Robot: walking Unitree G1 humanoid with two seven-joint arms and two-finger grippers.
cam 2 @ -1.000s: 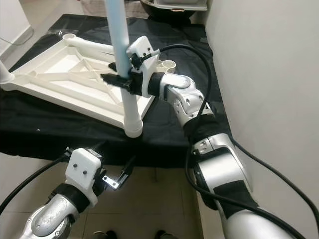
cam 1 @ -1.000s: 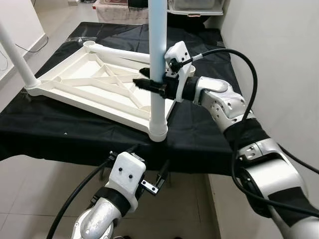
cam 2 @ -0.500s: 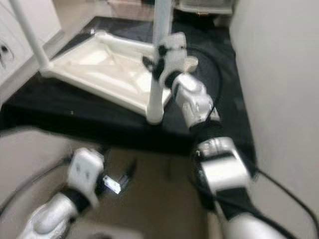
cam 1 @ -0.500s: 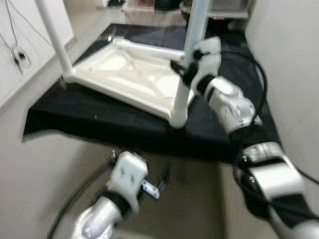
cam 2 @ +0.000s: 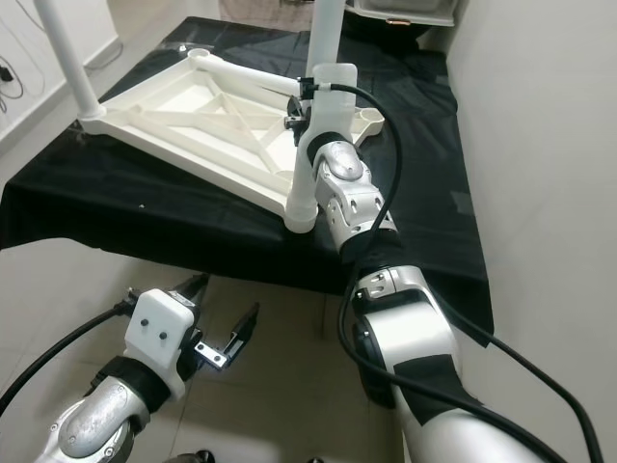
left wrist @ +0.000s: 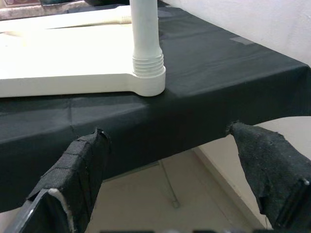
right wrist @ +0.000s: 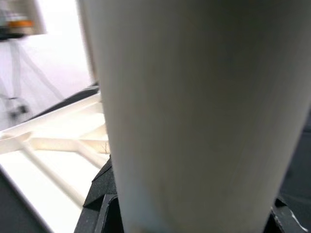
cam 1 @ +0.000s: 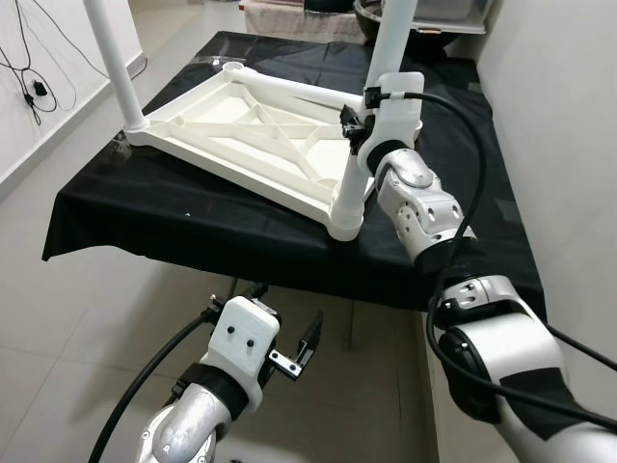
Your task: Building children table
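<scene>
- Since a second ago the camera has shifted and the right gripper point(cam 1: 355, 123) has moved and turned; it stays clamped on the leg point(cam 1: 359, 164).
- Leg stands upright in the frame's point(cam 1: 241, 145) near right corner, by the tabletop's point(cam 1: 174, 227) front edge.
- Left gripper point(cam 2: 220, 323) hangs below, jaws wide.

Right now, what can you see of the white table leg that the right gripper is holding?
The table leg is a round white tube, plastic by its look, upright in the near corner socket of the upside-down white tabletop on the black cloth. Its ribbed collar meets the socket. The right gripper is shut around it partway up; its top runs out of frame.
</scene>
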